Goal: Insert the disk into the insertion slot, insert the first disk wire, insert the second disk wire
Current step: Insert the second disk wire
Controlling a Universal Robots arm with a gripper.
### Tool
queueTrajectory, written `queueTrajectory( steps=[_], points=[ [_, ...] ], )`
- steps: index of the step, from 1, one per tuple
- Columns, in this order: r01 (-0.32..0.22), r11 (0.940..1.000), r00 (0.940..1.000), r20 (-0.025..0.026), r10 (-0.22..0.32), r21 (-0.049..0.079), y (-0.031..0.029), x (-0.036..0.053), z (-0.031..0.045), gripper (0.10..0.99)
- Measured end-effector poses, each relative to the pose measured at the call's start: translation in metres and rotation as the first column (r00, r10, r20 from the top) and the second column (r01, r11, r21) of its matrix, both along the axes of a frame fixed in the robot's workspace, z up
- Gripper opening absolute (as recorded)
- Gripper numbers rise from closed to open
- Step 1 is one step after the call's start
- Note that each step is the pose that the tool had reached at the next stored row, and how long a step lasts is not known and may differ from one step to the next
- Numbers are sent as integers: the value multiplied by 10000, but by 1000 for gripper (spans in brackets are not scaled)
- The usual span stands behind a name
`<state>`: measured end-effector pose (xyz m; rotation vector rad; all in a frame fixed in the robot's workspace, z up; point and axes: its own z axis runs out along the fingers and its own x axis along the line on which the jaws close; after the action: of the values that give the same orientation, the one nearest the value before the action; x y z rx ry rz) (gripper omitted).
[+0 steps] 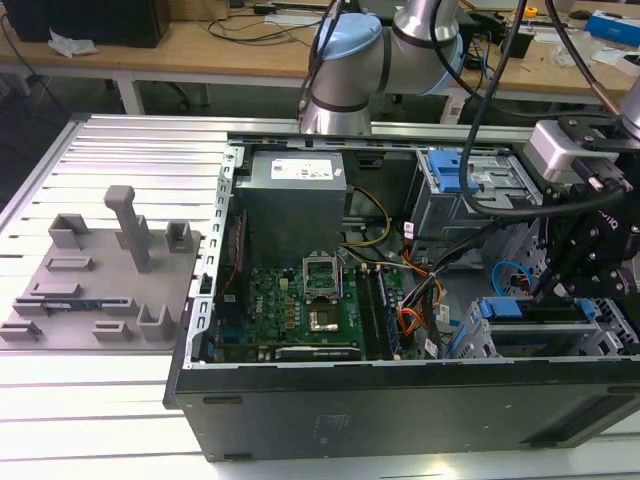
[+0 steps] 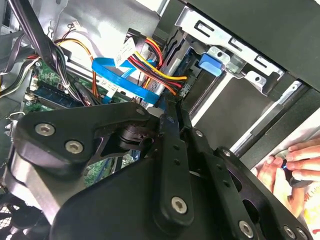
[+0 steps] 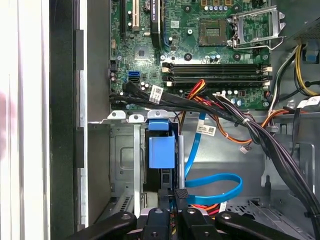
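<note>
while the disk [image 3: 162,150] is already sitting inside the insertion slot [image 3: 126,165], its blue carrier showing between the grey cage walls, the gripper [image 3: 175,200] is working at the drive's rear edge, its fingers pressed together on the black connector of a blue data cable [image 3: 220,182]. judging from this, the first step is done and a wire insertion is under way; whether that plug is seated cannot be told. a person's hand [image 2: 295,165] is resting outside the computer case [image 1: 400,400].

lab/workshop | open computer case [image 1: 400,400] on slatted metal table [image 1: 100,400] | cluttered wooden benches [image 1: 200,45]
</note>
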<state>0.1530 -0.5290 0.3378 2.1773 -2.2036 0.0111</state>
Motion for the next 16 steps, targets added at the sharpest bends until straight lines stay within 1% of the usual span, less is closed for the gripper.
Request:
queueTrajectory(
  steps=[3, 5, 7, 8, 10, 11, 13, 14, 15, 16],
  points=[
    [-1, 10000, 10000, 2, 1, 19, 1, 0, -16, 169],
    [-2, 10000, 10000, 0, 2, 25, 1, 0, -20, 290],
    [-1, 10000, 10000, 0, 1, 14, 1, -1, 7, 290],
    [0, 10000, 10000, 0, 0, 15, 1, -1, 42, 357],
    [0, 10000, 10000, 0, 0, 13, 1, -1, 100, 357],
    [0, 10000, 10000, 0, 0, 13, 1, -2, 160, 357],
    [0, 10000, 10000, 0, 0, 10, 1, -1, 253, 357],
    [0, 10000, 10000, 0, 0, 10, 2, -1, 319, 341],
    [0, 10000, 10000, 0, 0, 10, 1, -2, 369, 275],
    [0, 10000, 10000, 0, 0, 4, 2, -2, 454, 212]
  ],
)
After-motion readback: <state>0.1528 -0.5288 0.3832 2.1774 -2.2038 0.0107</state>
